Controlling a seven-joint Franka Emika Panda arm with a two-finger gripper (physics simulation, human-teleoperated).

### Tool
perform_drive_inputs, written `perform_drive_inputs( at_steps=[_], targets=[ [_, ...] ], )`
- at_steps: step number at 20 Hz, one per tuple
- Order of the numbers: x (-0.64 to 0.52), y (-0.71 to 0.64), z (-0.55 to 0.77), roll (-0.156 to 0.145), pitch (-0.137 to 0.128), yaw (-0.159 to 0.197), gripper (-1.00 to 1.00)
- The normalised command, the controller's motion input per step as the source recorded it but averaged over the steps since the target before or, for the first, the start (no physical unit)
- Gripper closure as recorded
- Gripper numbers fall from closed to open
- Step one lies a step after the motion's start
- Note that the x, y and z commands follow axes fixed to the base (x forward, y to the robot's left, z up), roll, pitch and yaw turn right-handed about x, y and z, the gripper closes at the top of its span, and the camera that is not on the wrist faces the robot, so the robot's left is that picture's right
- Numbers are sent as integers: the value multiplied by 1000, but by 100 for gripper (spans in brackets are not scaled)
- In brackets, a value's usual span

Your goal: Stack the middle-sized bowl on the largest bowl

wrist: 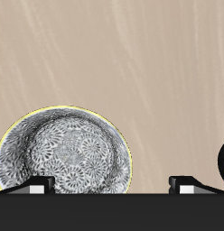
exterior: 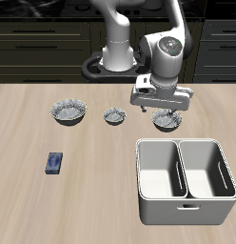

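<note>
Three alike silvery-grey bowls stand in a row on the wooden table. The largest bowl (exterior: 68, 112) is at one end, the smallest bowl (exterior: 114, 116) is in the middle, and the middle-sized bowl (exterior: 168, 120) is at the other end. My gripper (exterior: 160, 112) hovers just above the middle-sized bowl, open and empty. In the wrist view the middle-sized bowl (wrist: 67, 153) lies off-centre under the gripper (wrist: 112, 184), with one fingertip (wrist: 37, 185) over its rim. The smallest bowl's edge (wrist: 223, 162) just shows.
A white two-compartment bin (exterior: 183, 146) stands near the table's front edge, close in front of the middle-sized bowl. A small blue block (exterior: 54, 163) lies in front of the largest bowl. The robot's base (exterior: 118, 57) is at the back.
</note>
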Motion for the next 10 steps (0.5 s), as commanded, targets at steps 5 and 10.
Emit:
perform_drive_inputs(
  at_steps=[5, 10],
  targets=[
    [-7, -25, -259, 4, 51, -7, -100],
    [0, 21, -319, 51, 81, -16, -100]
  ],
)
